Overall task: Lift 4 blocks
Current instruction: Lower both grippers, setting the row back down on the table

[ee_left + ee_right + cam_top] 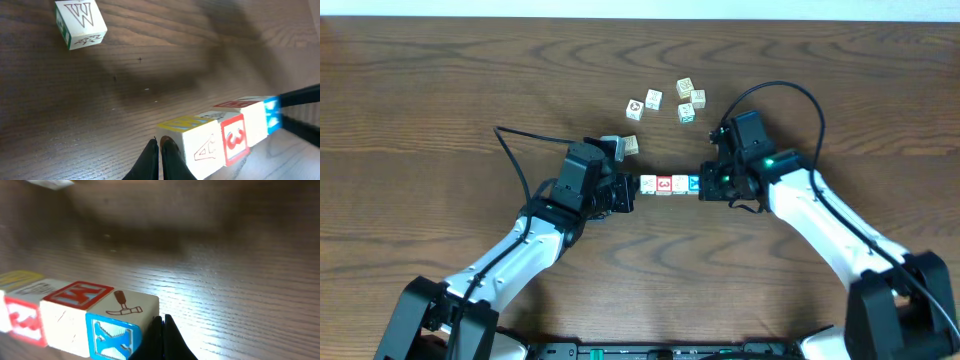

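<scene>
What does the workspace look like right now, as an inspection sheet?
Surface: brown wooden table, no spills seen.
Job's things: four blocks in one row, end to end.
Clutter: five loose cubes behind the row, another by the left arm.
Grippers: left gripper shut, right gripper shut, each pressed against one end of the row.
Cables: a black cable loops off each arm, left and right, away from the row.
Surroundings: pale strip along the far edge; nothing else seen.
</scene>
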`<state>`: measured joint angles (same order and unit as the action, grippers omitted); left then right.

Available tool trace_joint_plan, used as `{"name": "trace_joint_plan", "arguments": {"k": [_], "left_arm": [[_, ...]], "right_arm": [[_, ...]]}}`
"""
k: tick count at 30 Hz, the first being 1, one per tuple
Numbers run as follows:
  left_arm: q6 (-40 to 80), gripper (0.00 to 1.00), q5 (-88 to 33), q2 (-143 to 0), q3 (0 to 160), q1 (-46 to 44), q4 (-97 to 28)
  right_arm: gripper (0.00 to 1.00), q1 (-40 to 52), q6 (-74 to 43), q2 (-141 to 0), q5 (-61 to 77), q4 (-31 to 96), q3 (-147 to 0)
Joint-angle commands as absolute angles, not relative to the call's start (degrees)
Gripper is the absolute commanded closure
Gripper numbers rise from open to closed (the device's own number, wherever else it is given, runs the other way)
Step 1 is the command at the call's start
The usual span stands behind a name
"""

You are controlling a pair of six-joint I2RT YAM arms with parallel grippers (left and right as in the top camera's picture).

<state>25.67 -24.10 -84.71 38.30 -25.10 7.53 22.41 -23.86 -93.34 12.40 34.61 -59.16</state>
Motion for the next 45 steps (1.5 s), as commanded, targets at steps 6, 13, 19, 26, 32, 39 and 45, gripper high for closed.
{"name": "trace_joint_plan", "arguments": {"k": [6, 13, 19, 26, 32, 39, 45], "left_arm": [[25.1, 0.93, -34.9, -85.9, 41.8, -28.6, 9.0], [24.9, 0.93, -30.4, -86.0, 41.8, -31.2, 6.6], [24.1, 0.93, -29.8, -86.6, 41.8, -31.7, 6.4], [24.1, 0.93, -28.9, -88.7, 41.8, -31.7, 5.8], [24.1, 0.93, -28.9, -90.3, 41.8, -31.7, 5.8], [24.1, 0.93, -28.9, -90.3, 41.8, -31.7, 5.8], [24.1, 0.93, -28.9, -90.3, 41.8, -31.7, 5.6]], "right_arm": [[0.99, 26.1, -23.5, -96.5, 27.0, 32.2, -61.4], [0.99, 26.2, -23.5, -96.6, 27.0, 31.9, -61.4], [0.99, 26.2, -23.5, -96.6, 27.0, 32.1, -61.4], [0.99, 26.2, -23.5, -96.6, 27.0, 32.6, -61.4], [0.99, 27.1, -23.5, -96.6, 26.3, 32.8, -61.3], [0.99, 28.6, -23.5, -96.6, 24.2, 32.8, -61.1], [0.99, 28.6, -23.5, -96.7, 23.8, 33.1, -61.0]]}}
